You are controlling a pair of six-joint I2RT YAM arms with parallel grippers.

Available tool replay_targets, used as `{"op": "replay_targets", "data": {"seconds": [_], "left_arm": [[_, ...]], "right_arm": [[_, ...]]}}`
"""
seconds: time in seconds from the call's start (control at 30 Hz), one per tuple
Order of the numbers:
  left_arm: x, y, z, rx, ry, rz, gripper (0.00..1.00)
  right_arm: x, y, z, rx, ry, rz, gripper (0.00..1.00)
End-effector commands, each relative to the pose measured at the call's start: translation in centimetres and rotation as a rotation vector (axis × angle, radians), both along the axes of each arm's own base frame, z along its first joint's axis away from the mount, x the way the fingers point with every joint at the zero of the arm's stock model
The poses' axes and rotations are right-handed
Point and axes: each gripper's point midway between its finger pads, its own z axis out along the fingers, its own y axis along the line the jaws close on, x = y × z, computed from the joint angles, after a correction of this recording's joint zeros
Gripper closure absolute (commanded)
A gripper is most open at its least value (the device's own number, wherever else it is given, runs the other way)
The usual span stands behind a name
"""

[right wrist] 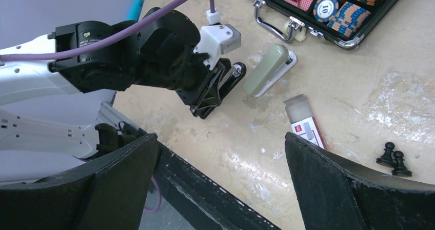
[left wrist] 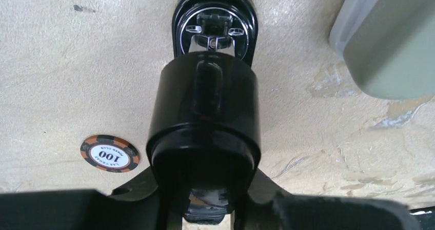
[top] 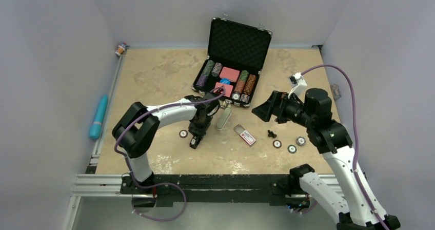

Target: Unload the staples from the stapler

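The black stapler (left wrist: 205, 101) lies on the table under my left gripper (left wrist: 208, 212), seen end-on, with silver metal showing at its far end. The gripper's two fingers press on its sides, shut on it. From above, the left gripper (top: 201, 125) stands over the stapler (top: 194, 141) in front of the case. The right wrist view also shows the left gripper (right wrist: 208, 99) and the stapler's end (right wrist: 236, 75). My right gripper (top: 262, 112) hangs open and empty above the table, its fingers wide apart (right wrist: 220, 189).
A grey-green stapler (top: 223, 118) lies right of the black one. A red-and-white staple box (top: 245, 135), black chess pawns (top: 271, 134) and loose poker chips (top: 277, 144) lie nearby. One chip (left wrist: 110, 153) lies left. An open chip case (top: 233, 60) stands behind.
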Motion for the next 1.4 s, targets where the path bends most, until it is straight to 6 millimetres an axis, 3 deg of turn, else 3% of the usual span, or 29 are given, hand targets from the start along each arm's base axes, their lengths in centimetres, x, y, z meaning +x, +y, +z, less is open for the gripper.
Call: {"op": "replay_targets", "data": {"seconds": [0.0, 0.03, 0.6, 1.13, 1.37], "left_arm": [[-0.6, 0.4, -2.3, 0.041, 0.042, 0.049, 0.96], [-0.5, 0.5, -2.2, 0.047, 0.038, 0.055, 1.0], [-1.3, 0.9, 4.6, -0.053, -0.049, 0.152, 1.0], [-2.4, 1.7, 10.3, -0.142, -0.121, 0.15, 1.0], [-3.4, -2.3, 14.8, -0.349, -0.044, 0.014, 1.0]], "right_arm": [[-1.0, -0.1, 2.3, 0.02, -0.092, 0.027, 0.01], [-1.3, -0.2, 2.3, 0.018, -0.091, 0.025, 0.01], [-5.3, -1.0, 2.1, 0.064, -0.103, 0.035, 0.02], [-7.9, -1.5, 6.7, 0.192, -0.19, 0.005, 0.02], [-9.1, 0.6, 10.6, 0.384, -0.251, 0.126, 0.01]]}}
